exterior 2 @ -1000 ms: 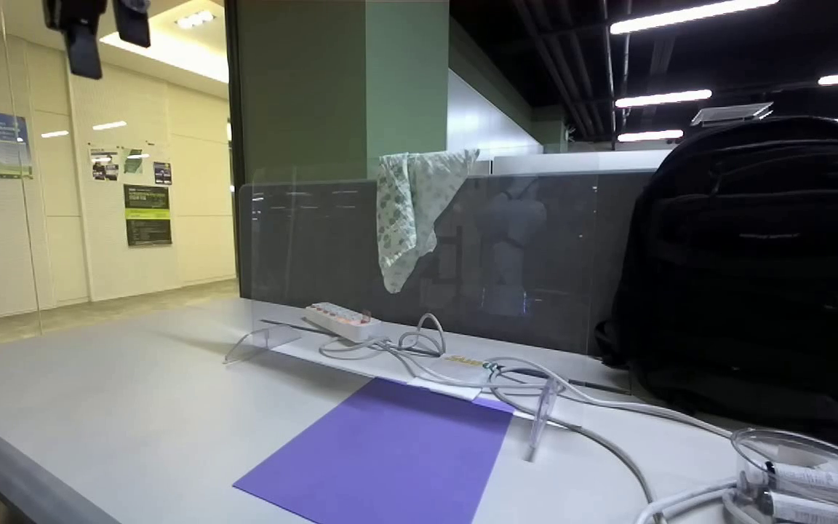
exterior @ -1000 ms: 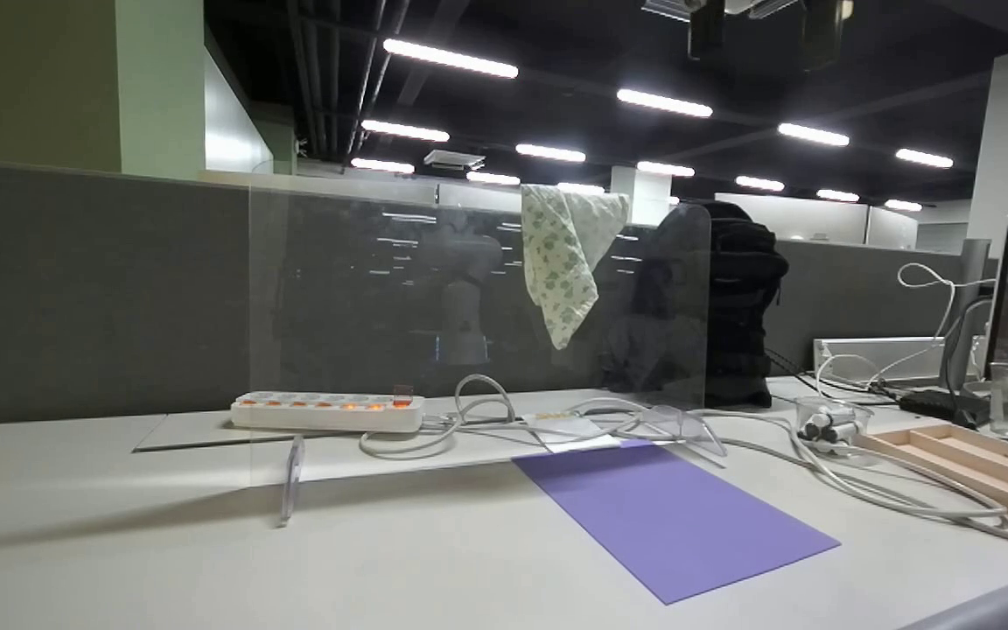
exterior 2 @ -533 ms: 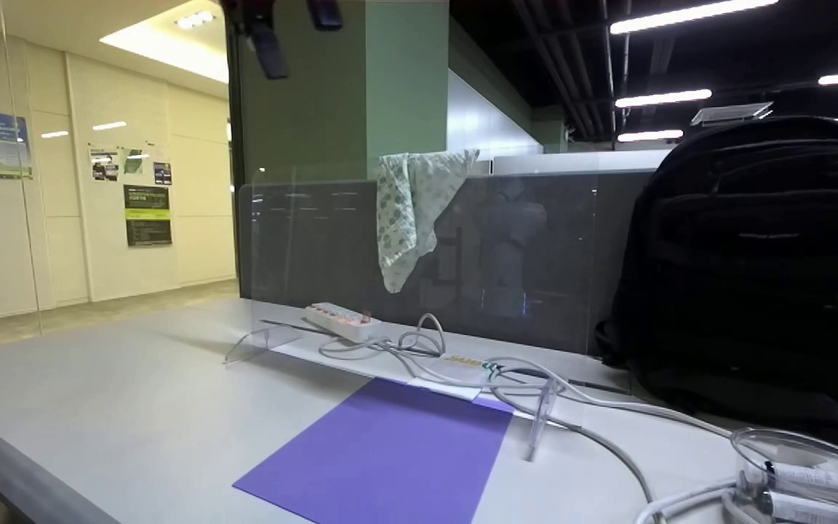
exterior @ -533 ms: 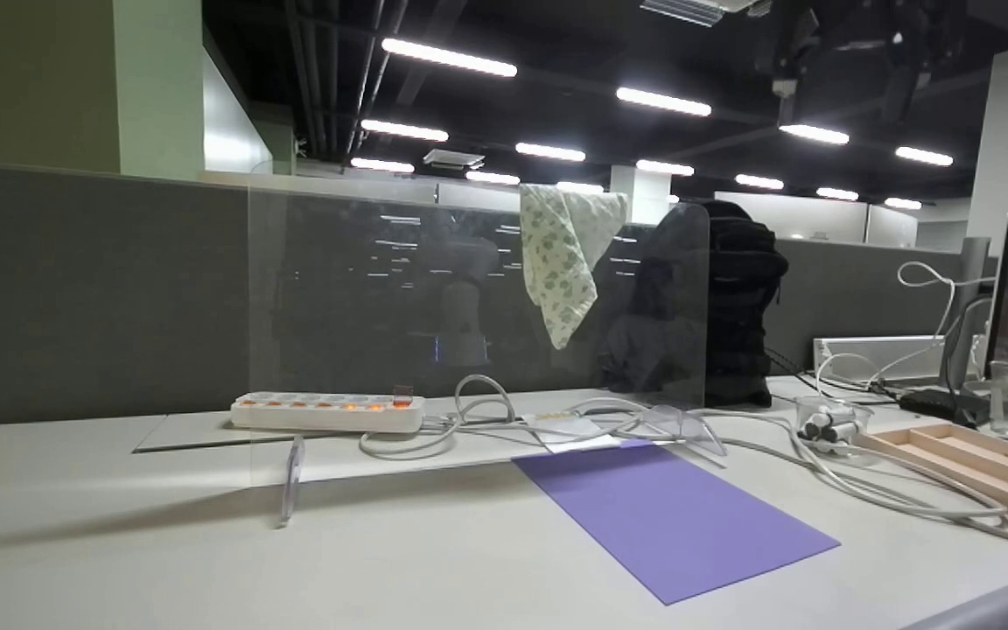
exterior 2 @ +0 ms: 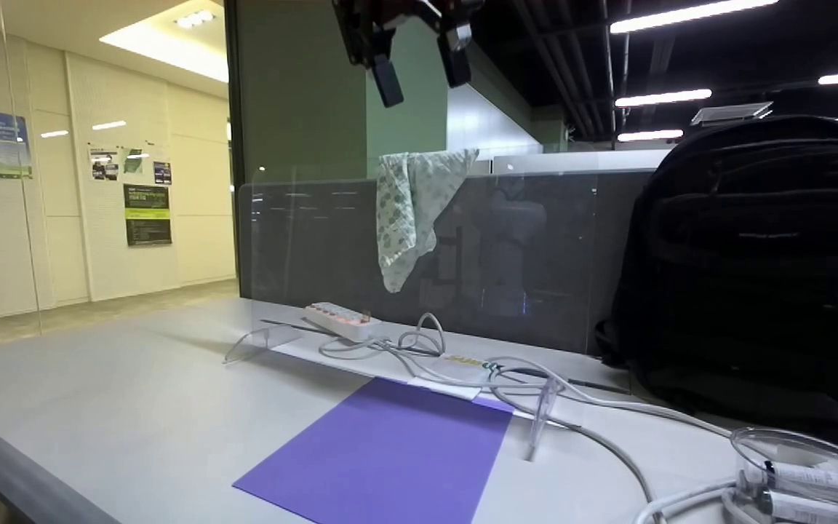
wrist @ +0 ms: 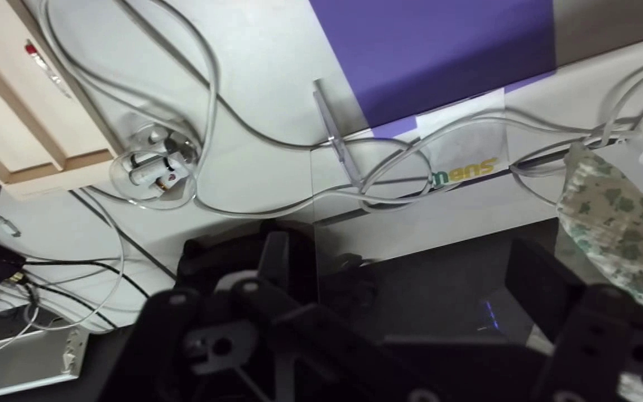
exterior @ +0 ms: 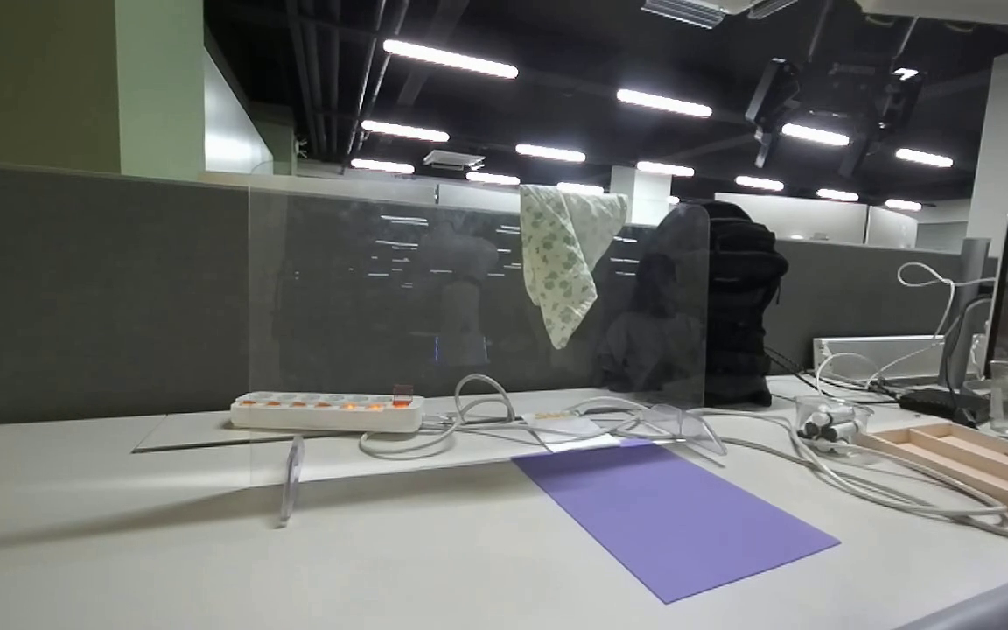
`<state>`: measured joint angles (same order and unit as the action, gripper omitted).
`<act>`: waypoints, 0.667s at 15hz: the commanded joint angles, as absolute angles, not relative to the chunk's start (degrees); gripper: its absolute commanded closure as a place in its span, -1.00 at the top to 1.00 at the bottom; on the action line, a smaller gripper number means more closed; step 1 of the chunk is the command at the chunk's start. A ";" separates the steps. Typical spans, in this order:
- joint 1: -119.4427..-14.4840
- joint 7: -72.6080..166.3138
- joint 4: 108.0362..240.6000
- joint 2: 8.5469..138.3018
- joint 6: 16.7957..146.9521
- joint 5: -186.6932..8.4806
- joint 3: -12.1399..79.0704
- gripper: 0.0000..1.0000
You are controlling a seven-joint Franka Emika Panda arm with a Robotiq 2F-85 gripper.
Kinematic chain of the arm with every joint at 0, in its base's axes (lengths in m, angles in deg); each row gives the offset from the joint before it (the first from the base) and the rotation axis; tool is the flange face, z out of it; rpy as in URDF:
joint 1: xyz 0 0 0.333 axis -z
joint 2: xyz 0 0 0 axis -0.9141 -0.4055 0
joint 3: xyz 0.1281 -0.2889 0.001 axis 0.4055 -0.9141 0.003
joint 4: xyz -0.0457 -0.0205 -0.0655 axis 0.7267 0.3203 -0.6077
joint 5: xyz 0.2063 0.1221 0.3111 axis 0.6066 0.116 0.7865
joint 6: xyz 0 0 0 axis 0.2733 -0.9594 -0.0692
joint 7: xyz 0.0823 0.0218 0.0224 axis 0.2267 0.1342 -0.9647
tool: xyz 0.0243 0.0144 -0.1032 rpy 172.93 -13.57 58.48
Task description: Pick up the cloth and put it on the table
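Observation:
The cloth, pale with green leaf prints, hangs over the top edge of the clear upright panel in both exterior views point(exterior: 556, 262) point(exterior 2: 398, 218). Its lower corner points down, well above the white table point(exterior: 434, 560). In the wrist view the cloth point(wrist: 623, 223) is at the right edge, partly behind the finger on that side. My gripper point(exterior: 806, 159) is open and empty, higher than the cloth; it also shows above the cloth in an exterior view point(exterior 2: 425, 81). In the wrist view the gripper point(wrist: 405, 268) has its fingers wide apart, with nothing between them.
The clear panel point(exterior: 338, 315) stands on clear feet. Behind it are a grey partition point(exterior: 75, 297) and a black backpack point(exterior: 740, 306). A power strip point(exterior: 329, 413) and loose cables lie at its base. A purple sheet point(exterior: 679, 525), a wooden tray point(exterior: 976, 472) and a clear cup point(wrist: 157, 164) are on the table.
My gripper has come lower in an exterior view and moved right, to above the cloth, in an exterior view. It stays open. The cloth has not moved.

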<state>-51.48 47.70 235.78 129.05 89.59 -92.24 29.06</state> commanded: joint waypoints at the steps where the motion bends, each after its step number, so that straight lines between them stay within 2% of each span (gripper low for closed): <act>1: -51.71 47.32 234.76 127.13 89.54 -91.19 29.35 1.00; 8: -52.12 47.31 233.15 125.14 89.61 -91.01 29.16 1.00; 10: -55.58 43.05 232.38 122.86 91.99 -89.13 27.67 1.00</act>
